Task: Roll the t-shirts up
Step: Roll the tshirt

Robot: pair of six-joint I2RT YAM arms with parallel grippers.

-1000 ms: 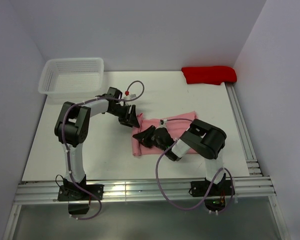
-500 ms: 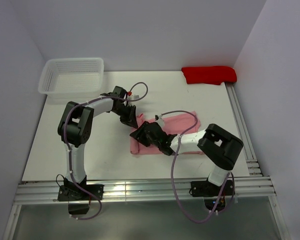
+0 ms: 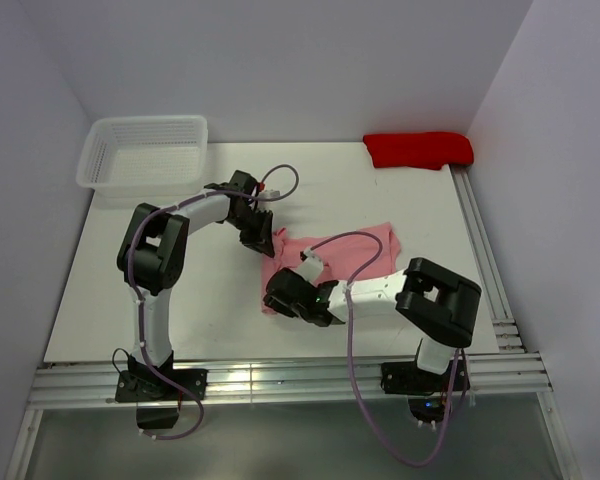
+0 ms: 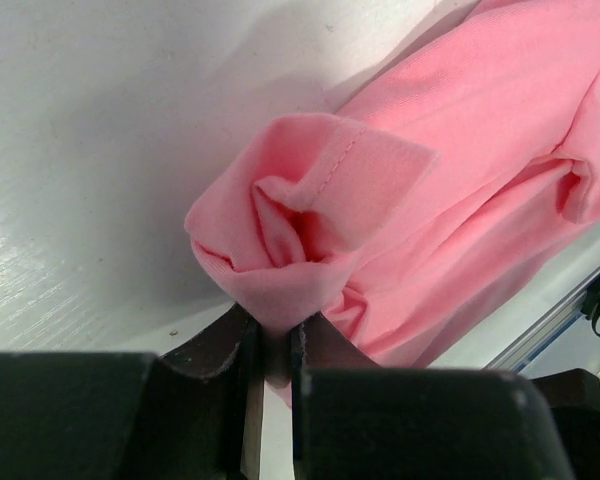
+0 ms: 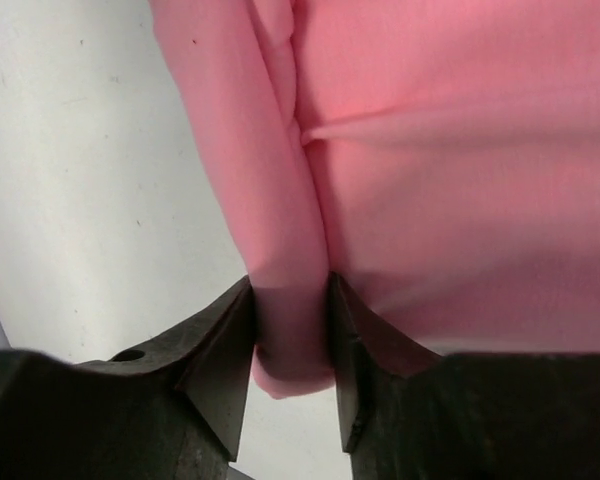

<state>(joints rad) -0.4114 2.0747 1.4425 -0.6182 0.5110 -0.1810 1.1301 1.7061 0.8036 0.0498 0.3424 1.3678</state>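
Note:
A light-pink t-shirt lies folded into a long strip in the middle of the white table. Its left end is bunched into a loose roll. My left gripper is at the far-left corner of that end. In the left wrist view the left gripper is shut on a pinched tuck of the t-shirt. My right gripper is at the near-left edge. In the right wrist view the right gripper is partly open, with its fingers on either side of a thick rolled fold of the t-shirt.
A white mesh basket stands at the back left. A red folded cloth lies at the back right. Metal rails run along the table's right side and its near edge.
My left gripper has closed on the shirt's far-left corner. My right arm has moved towards the near edge, and its jaws are now partly open around the rolled fold at the shirt's near-left edge.

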